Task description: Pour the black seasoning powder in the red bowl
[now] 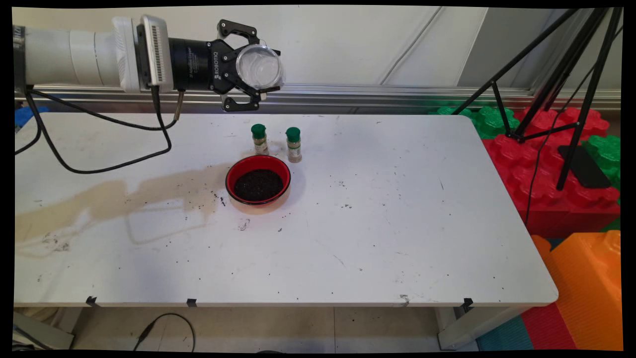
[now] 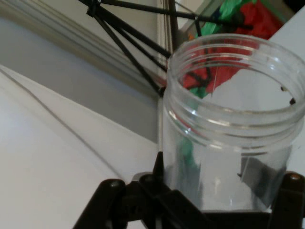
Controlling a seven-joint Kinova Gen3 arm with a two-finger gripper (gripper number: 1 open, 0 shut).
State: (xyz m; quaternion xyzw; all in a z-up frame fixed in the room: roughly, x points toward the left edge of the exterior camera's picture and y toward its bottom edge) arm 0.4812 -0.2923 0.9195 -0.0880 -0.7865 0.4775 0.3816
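My gripper (image 1: 258,67) is held high above the table's far side, pointing right, shut on a clear plastic jar (image 1: 259,66) that lies sideways in the fingers. In the hand view the jar (image 2: 228,129) fills the right half, empty, its threaded mouth open and without a lid. Below the gripper on the table sits a red bowl (image 1: 258,185) filled with dark grains. Two small spice bottles with green caps stand just behind it, one on the left (image 1: 259,139) and one on the right (image 1: 293,144).
Dark grains and the arm's brownish shadow (image 1: 124,196) lie on the white table (image 1: 397,223) left of the bowl. A black tripod (image 1: 556,84) stands over large red, green and orange blocks (image 1: 556,169) off the table's right end. Black cables (image 1: 99,149) hang from the arm.
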